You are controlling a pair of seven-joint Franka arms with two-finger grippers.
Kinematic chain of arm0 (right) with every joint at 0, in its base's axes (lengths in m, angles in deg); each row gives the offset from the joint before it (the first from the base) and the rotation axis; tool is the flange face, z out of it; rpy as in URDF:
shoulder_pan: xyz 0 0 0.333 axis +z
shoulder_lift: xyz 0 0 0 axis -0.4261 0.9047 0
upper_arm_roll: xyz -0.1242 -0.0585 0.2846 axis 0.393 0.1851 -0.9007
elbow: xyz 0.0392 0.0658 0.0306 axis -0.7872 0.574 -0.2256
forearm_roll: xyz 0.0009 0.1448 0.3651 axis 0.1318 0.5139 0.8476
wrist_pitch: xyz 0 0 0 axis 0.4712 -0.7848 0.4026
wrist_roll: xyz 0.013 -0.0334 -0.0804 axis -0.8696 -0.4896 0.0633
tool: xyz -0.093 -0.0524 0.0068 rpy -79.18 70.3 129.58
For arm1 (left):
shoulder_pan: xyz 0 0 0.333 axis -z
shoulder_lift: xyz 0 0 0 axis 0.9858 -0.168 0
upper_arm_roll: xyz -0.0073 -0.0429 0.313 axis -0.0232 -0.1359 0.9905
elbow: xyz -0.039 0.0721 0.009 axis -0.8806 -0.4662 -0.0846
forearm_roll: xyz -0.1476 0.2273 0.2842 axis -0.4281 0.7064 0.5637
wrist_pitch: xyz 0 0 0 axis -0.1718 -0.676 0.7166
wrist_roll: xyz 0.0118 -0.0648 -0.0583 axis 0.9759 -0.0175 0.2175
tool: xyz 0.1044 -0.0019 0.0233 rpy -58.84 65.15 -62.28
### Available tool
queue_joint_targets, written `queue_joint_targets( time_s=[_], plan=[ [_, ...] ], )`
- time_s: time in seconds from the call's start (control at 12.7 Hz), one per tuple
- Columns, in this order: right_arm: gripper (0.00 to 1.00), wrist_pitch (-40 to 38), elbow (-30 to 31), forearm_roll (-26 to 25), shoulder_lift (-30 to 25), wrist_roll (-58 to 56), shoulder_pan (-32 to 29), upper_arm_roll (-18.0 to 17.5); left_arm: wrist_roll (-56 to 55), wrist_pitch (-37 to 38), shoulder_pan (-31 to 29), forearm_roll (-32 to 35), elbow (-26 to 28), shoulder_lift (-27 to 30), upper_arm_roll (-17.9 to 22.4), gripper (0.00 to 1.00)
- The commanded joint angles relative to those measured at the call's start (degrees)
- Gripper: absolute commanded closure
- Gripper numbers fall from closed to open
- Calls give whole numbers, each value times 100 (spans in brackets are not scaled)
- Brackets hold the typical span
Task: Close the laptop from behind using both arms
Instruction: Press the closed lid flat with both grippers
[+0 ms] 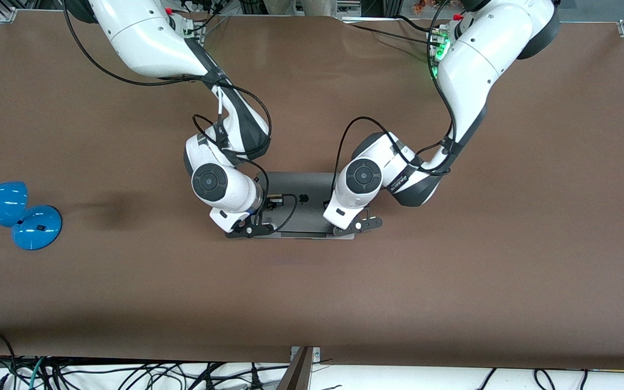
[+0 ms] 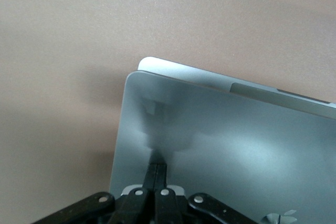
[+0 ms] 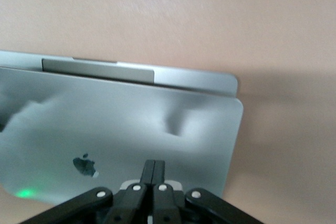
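Nearby, one blue lamp (image 1: pixel 11 214) lies at the table's (image 1: pixel 507 271) edge toward the right arm's end — well apart from the one laptop (image 1: pixel 304 208) mid-table. Its lid is almost down (a thin strip of base shows). The left gripper (image 2: pixel 156 174) presses the lid and the right gripper (image 3: pixel 154 171) is just above it, both with fingers together, holding nothing.

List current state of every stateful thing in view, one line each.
Slim silver-grey metal laptop: lid nearly shut, a narrow gap to the base shows in both wrist views.
Left tool: fingers shut, tips pressed on the lid's back.
Right tool: fingers shut, tips just above the lid beside the black apple logo.
Glossy blue desk lamp: lying on the table toward the right arm's end, apart from the laptop.
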Motion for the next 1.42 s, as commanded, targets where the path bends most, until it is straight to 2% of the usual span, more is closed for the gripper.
queue_joint_targets(
  time_s=[0.0, 0.79, 1.1, 1.34],
  plan=[
    [100, 371, 21, -68, 158, -304, -13, -14, 36, -101, 115, 175, -286, -211, 79, 100],
    [100, 908, 21, -86, 518, -963, -13, 47, 45, -207, 238, 184, -286, -246, 228, 100],
    [100, 1417, 21, -104, 755, -1157, 22, 56, 45, -285, 247, 184, -286, -299, 228, 100],
    [100, 1418, 12, -60, 747, -1192, -13, 56, 45, -348, 326, 184, -286, -369, 333, 100]
  ],
)
